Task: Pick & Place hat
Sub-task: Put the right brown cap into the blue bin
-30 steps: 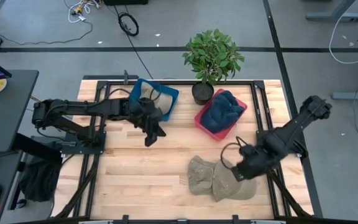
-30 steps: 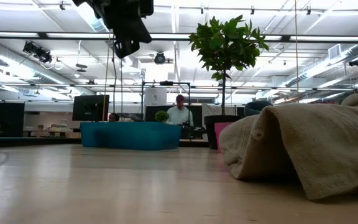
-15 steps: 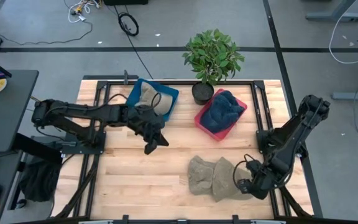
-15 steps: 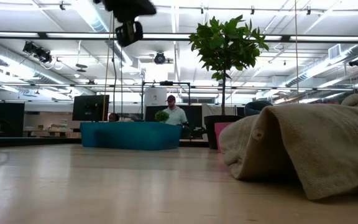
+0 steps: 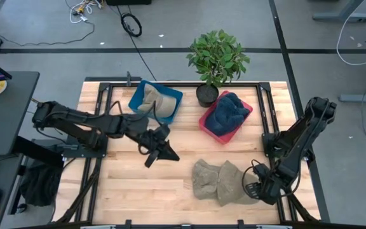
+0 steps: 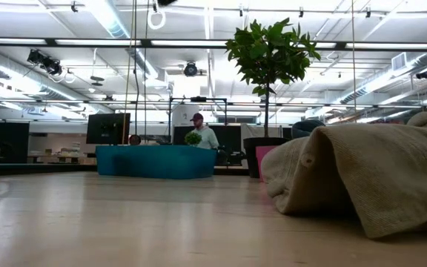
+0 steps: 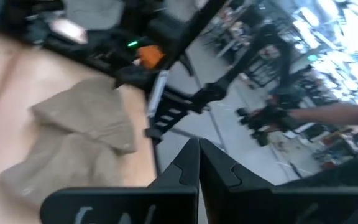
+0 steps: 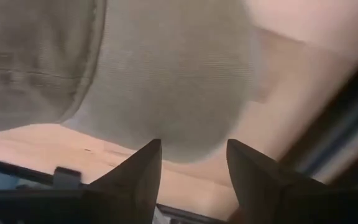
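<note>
Two tan hats (image 5: pixel 220 182) lie crumpled side by side on the wooden table near its front edge; the low view shows them large at the right (image 6: pixel 362 174). My right gripper (image 5: pixel 251 189) stands open at their right end, pointing steeply down, with the rounded hat edge (image 8: pixel 173 93) just ahead of its fingertips (image 8: pixel 193 144). My left gripper (image 5: pixel 172 156) is shut and empty. It hovers over the table's middle, pointing toward the hats (image 7: pixel 73 149). My right gripper has its two open fingertips (image 8: pixel 153 149) at the rounded right edge of the tan hat (image 8: pixel 185 134), coming from above. I cannot tell whether they touch it. The hat lies flat on the table.
A blue bin (image 5: pixel 155 100) holding a tan hat stands at the back left. A red bin (image 5: pixel 226 114) with a blue hat sits at the back right, beside a potted plant (image 5: pixel 216 60). Bare tabletop lies to the left of the hats. People show in the room beyond.
My left gripper has swung from beside the blue bin toward the table's near edge and right, has risen out of the low view, and has tipped from a downward slant to nearly level. My right gripper has dropped from above the hats toward the near edge, to their right end.
</note>
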Controlling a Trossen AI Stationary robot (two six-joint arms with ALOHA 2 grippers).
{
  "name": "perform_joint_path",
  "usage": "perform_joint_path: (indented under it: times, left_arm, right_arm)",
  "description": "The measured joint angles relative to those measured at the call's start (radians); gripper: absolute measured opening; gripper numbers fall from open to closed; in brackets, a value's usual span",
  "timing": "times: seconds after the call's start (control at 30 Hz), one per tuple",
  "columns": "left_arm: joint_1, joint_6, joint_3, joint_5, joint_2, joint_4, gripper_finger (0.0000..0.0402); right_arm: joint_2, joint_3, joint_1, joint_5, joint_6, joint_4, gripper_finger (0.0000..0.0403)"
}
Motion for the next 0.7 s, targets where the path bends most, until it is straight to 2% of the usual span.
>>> perform_joint_path:
  times: [0.17, 0.47, 0.7]
  left_arm:
    - [-0.046, -0.03, 0.0, 0.001, 0.0, 0.085, 0.0003]
    - [-0.089, -0.078, 0.0, -0.038, 0.0, 0.178, 0.0003]
    - [-0.101, -0.061, 0.0, -0.07, 0.0, 0.176, 0.0003]
  right_arm:
    - [-0.005, -0.094, -0.001, -0.002, -0.02, 0.179, 0.0191]
    - [-0.004, -0.121, 0.0, 0.02, -0.072, 0.206, 0.0222]
    - [0.002, -0.102, 0.001, 0.194, -0.074, 0.291, 0.0231]
